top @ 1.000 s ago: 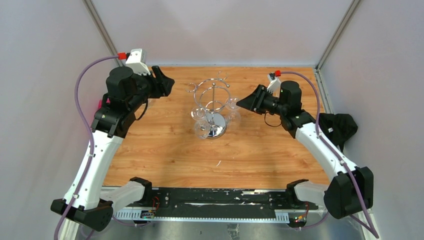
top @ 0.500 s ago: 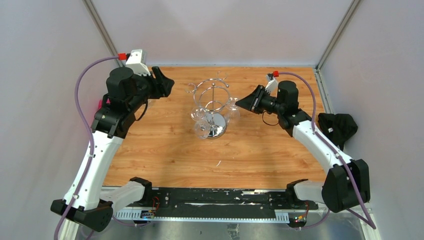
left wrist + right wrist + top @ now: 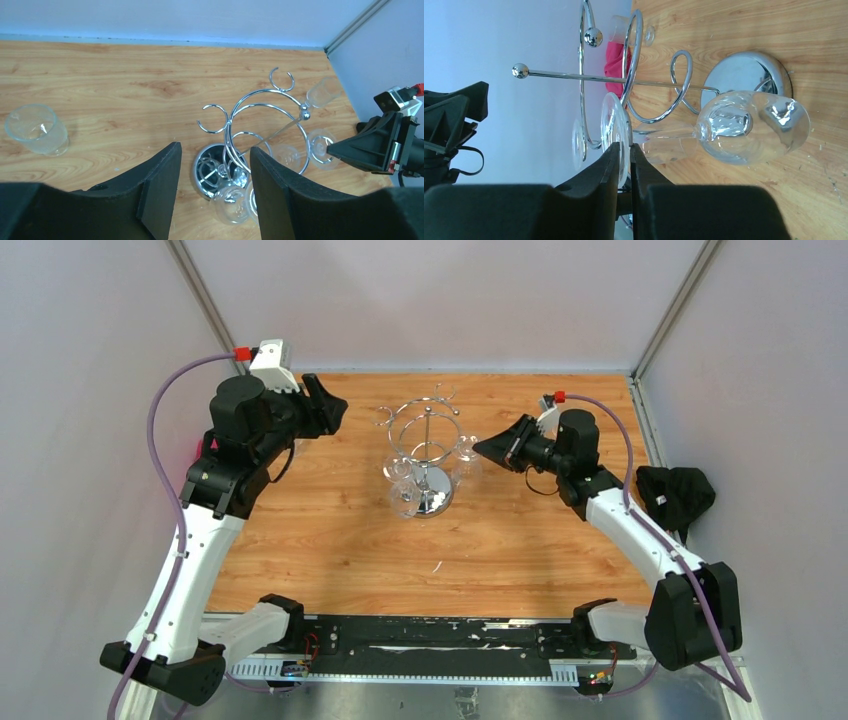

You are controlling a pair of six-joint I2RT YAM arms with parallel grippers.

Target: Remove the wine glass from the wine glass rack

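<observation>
**Right pincer on the glass foot, glass on the rack**

The wine glass rack (image 3: 427, 440) stands at the center of the top view on the table (image 3: 320, 550), with its round mirrored base down and its pole upright. The wine glass (image 3: 466, 448) you're after hangs on the rack's right side in that view, foot up and bowl down, not lifted off.

Your right pincer (image 3: 484, 447) comes in from the right of the frame, its tip touching that glass. In the right wrist view its fingers (image 3: 606, 175) are closed to a thin slit, so it is narrow. The rim of the glass's foot runs into the slit, and the stem and bowl stretch toward the right of the frame. The left wrist view agrees: the pincer tip is against the edge of the foot disc.

Your left pincer (image 3: 330, 408) sits at the upper left of the top view, well apart from the rack. Its fingers are about half open and hold nothing.

On the rack's lower left, other glasses (image 3: 403, 498) hang. A clear cup (image 3: 37, 130) stands on the table at the left of the left wrist view. A black cloth (image 3: 675, 492) lies at the right edge of the top view.
</observation>
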